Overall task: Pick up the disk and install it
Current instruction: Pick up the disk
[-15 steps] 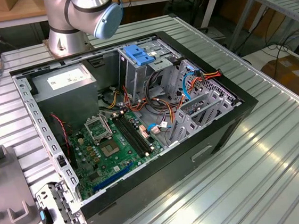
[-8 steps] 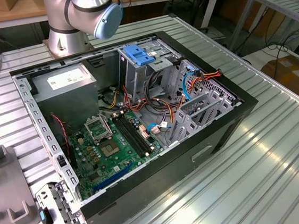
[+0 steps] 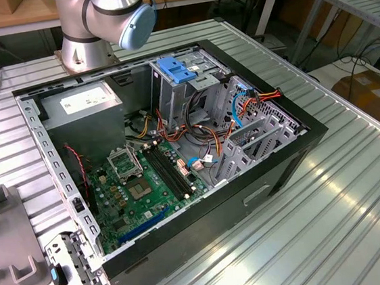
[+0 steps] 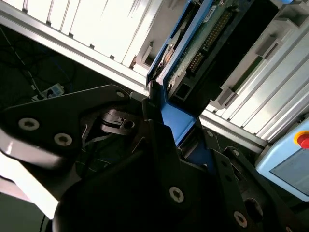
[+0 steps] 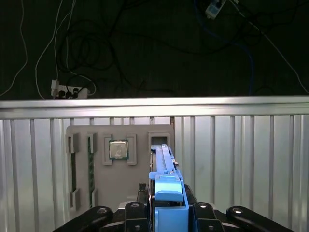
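The gripper [image 5: 167, 211] pinches the disk [image 5: 166, 183] edge-on well above the grey tray [image 5: 120, 183]; such a thin hold might let it twist loose.

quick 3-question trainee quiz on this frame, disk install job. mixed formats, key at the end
1. True or false: in the first wrist view, the gripper is shut on the disk, which it holds edge-on.
2. Multiple choice: in the first wrist view, the processor chip lies
A) in a pocket of the grey tray
B) on the floor
C) between the gripper's fingers
3. Fill in: in the exterior view, the latch piece atop the drive cage is ____ in colour.

Key: 1 true; 2 A; 3 blue.
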Motion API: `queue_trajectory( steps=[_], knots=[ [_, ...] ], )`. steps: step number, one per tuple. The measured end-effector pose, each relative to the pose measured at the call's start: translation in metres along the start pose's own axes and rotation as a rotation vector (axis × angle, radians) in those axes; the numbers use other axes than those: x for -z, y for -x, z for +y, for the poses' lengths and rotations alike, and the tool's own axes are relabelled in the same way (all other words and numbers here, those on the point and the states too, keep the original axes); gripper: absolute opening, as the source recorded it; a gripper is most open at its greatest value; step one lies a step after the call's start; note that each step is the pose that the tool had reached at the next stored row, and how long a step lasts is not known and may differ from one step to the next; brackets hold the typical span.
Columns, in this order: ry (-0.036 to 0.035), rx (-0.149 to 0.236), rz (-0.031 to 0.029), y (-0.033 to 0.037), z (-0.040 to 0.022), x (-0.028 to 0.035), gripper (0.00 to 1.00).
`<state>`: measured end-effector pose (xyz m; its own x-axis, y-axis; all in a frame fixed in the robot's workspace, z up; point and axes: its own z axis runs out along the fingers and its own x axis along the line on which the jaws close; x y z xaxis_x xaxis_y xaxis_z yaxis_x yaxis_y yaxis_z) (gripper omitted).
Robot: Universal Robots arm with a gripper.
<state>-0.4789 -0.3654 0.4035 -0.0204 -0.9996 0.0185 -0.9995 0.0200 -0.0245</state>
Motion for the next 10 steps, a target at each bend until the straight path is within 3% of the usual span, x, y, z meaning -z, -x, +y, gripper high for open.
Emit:
queue_trajectory(
  steps=[10],
  knots=[
    [0.0,0.0,-0.0001,-0.0005,-0.0006,0.0252,0.37]
  ],
)
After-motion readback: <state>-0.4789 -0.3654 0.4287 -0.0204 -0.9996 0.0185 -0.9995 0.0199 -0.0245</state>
